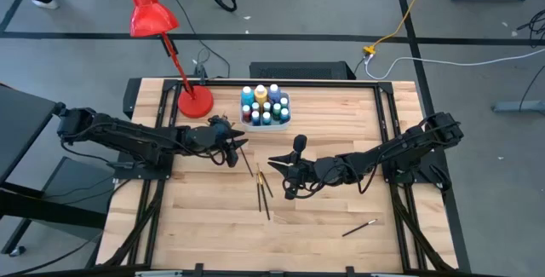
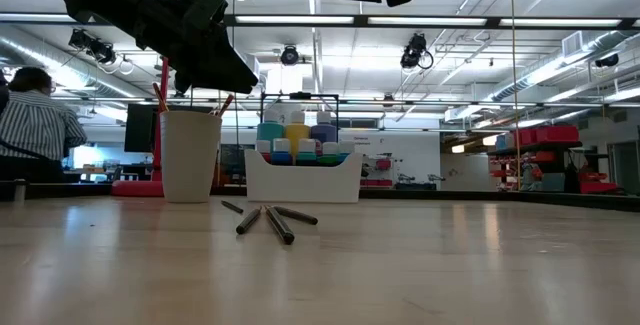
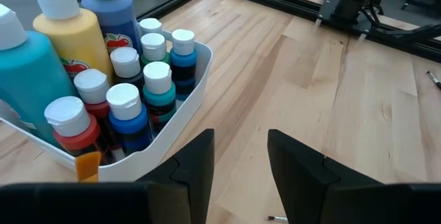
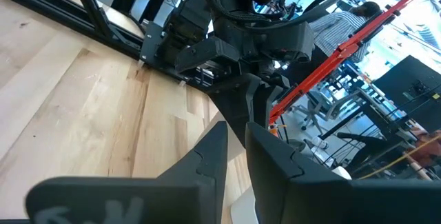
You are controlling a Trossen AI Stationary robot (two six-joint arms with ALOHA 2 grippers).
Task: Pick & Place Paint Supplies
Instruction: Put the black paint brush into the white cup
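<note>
A white tray [image 1: 283, 122] at the far middle of the table holds several paint bottles [image 3: 127, 103] standing upright, white caps up. Several paintbrushes [image 1: 263, 188] lie flat on the wood between my two grippers, and one more [image 1: 359, 227] lies near the front right. A white cup [image 2: 190, 155] stands left of the tray with brush tips sticking out of it. My left gripper [image 3: 241, 148] hangs open above the table just in front of the tray, with nothing between its fingers. My right gripper [image 1: 274, 162] faces it from the right, clear of the table. Its fingers [image 4: 213, 155] stand a narrow gap apart, and I see nothing between them.
A red desk lamp [image 1: 152, 14] stands on its round base [image 1: 195, 102] at the far left, its arm slanting over the table edge. Black rails frame the tabletop [image 1: 341, 132]. Bare wood lies to the right of the tray and along the near edge.
</note>
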